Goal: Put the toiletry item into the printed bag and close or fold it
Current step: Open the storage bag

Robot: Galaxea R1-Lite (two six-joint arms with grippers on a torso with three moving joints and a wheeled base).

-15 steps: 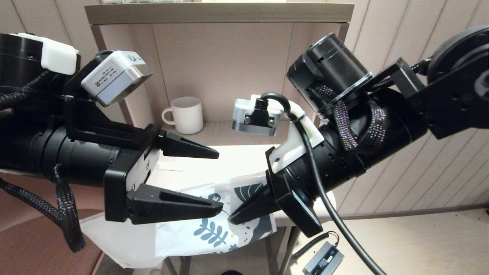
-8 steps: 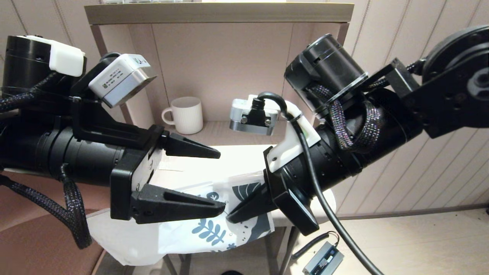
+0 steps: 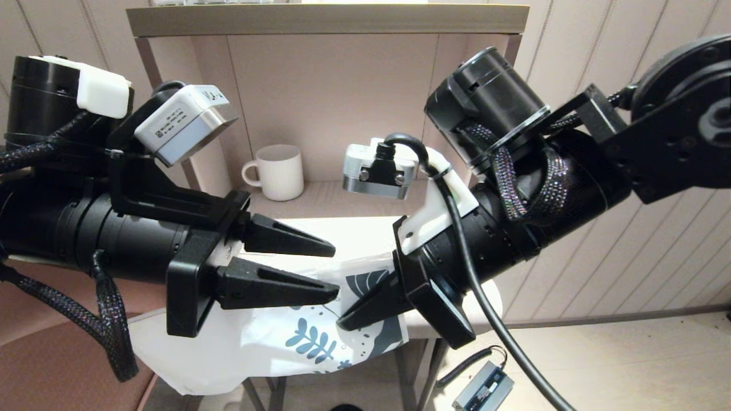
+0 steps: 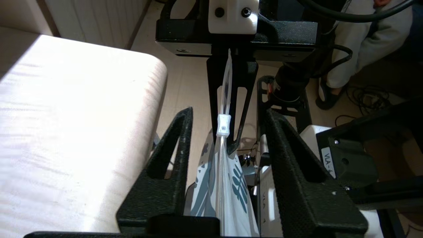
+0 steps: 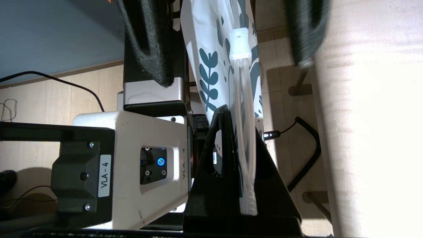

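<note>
Printed bag (image 3: 320, 337): limp, light film hanging off the table (image 3: 365, 234) edge. Right gripper (image 3: 342, 322) pinches its stiffer zip strip; left gripper (image 4: 224, 132) half-open astride the slider (image 4: 223, 125). We'd grip there.

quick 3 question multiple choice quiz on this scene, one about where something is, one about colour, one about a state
1. Where is the mug?
A. on the shelf behind the bag
B. on the floor
C. in the left gripper

2. What colour are the leaf prints on the bag?
A. red
B. dark blue
C. yellow

3. How is the right gripper?
A. wide open over the mug
B. shut on the bag's zip edge
C. shut on a comb

Answers:
1 A, the head view shows the mug standing on the shelf, back from the bag.
2 B, the prints read dark blue on white.
3 B, the right wrist view shows the zip strip pinched between its closed fingers, while the left gripper straddles the slider without touching.
</note>
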